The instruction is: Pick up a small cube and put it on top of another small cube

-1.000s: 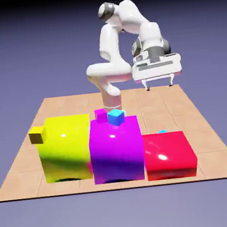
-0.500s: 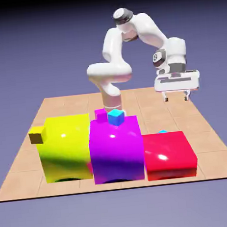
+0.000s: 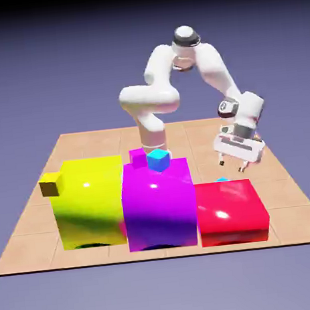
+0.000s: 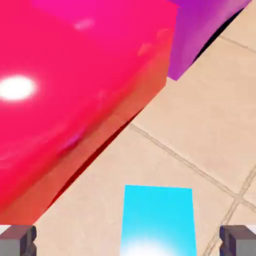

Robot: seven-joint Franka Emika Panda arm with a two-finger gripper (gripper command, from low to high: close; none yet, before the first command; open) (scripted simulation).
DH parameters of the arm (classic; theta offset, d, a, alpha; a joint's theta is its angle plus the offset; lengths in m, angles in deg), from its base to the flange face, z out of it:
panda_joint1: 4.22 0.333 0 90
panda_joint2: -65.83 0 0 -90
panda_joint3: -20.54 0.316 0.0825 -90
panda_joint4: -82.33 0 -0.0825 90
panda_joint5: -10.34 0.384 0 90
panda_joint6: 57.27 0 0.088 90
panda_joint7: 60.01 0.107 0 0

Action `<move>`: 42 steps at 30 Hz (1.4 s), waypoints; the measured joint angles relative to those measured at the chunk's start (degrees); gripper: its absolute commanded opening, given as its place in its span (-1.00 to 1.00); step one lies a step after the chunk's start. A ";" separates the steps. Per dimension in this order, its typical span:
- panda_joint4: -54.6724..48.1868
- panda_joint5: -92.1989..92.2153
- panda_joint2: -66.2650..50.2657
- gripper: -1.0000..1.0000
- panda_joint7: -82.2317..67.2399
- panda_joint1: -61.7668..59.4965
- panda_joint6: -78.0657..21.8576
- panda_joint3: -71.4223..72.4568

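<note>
One small cyan cube (image 3: 222, 179) lies on the tiled floor just behind the big red block; only its top edge shows in the exterior view. In the hand view this cyan cube (image 4: 157, 220) sits large at the bottom, between the two grey fingertips (image 4: 17, 240). A second small cyan cube (image 3: 159, 160) rests on top of the big magenta block. My gripper (image 3: 231, 166) hangs tilted, just above and slightly right of the floor cube, open and holding nothing. In the hand view the gripper (image 4: 128, 246) has its jaws spread wide on either side of the cube.
Three big glossy blocks stand in a row: yellow (image 3: 88, 202), magenta (image 3: 158, 204) and red (image 3: 231, 210). A tiny magenta cube (image 3: 138, 157) sits beside the upper cyan cube. A tiny olive cube (image 3: 50, 185) is by the yellow block. The red block (image 4: 65, 90) looms close in the hand view.
The arm swung toward the exterior view's right, then dropped and tilted down toward the cyan cube behind the red block. The jaws stayed open. No cube moved.
</note>
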State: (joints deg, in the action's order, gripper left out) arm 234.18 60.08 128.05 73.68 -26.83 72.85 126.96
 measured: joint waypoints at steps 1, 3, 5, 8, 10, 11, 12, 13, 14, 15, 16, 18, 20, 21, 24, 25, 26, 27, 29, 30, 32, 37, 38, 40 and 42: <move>0.00 0.00 0.00 0.00 0.00 0.00 0.00 0.00; -0.49 3.34 0.89 0.00 -1.53 -3.13 2.68 4.15; -0.98 6.69 1.77 0.00 -3.06 -6.27 5.37 8.30; -1.51 10.30 2.73 -1.00 -4.71 -9.65 8.26 12.77; -1.51 10.30 2.73 -1.00 -4.72 -9.65 8.29 12.77; -1.27 8.64 2.29 -1.00 -3.96 -8.09 6.98 10.70; -1.02 6.97 1.84 -1.00 -3.19 -6.52 5.64 8.63; -0.78 5.29 1.40 -1.00 -2.42 -4.95 4.30 6.55; -0.53 3.62 0.96 -1.00 -1.66 -3.38 2.95 4.48; -0.28 1.94 0.51 -1.00 -0.89 -1.81 1.62 2.40; -0.04 0.27 0.07 -1.00 -0.12 -0.24 0.27 0.33; -1.26 -3.80 -2.08 -1.00 2.33 -1.80 -2.50 -3.83; -2.62 -7.93 -4.34 -1.00 4.85 -3.76 -5.28 -7.98; -3.30 -10.00 -5.47 -1.00 6.11 -4.74 -6.67 -10.06; -5.34 -16.20 -8.86 -1.00 9.90 -7.67 -10.84 -16.29; -6.02 -18.26 -9.99 -1.00 11.16 -8.65 -12.23 -18.36; -6.70 -20.33 -11.12 -1.00 12.42 -9.63 -13.62 -20.44; -7.39 -22.39 -12.25 -1.00 13.68 -10.60 -15.01 -22.52; -8.75 -26.52 -14.50 -1.00 16.20 -12.56 -17.79 -26.67; -9.43 -28.58 -15.63 -1.00 17.46 -13.54 -19.18 -28.75; -10.79 -32.71 -17.89 -1.00 19.98 -15.49 -21.96 -32.90; -14.20 -43.03 -23.54 -1.00 26.28 -20.38 -28.92 -43.28; -14.88 -45.09 -24.67 -1.00 27.54 -21.36 -30.31 -45.36; -16.24 -49.22 -26.93 -1.00 30.06 -23.31 -33.09 -49.51; -16.63 -50.40 -27.58 -1.00 30.78 -23.87 -33.89 -50.71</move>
State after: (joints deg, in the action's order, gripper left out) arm 217.55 9.67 100.47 104.46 -50.71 38.96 76.25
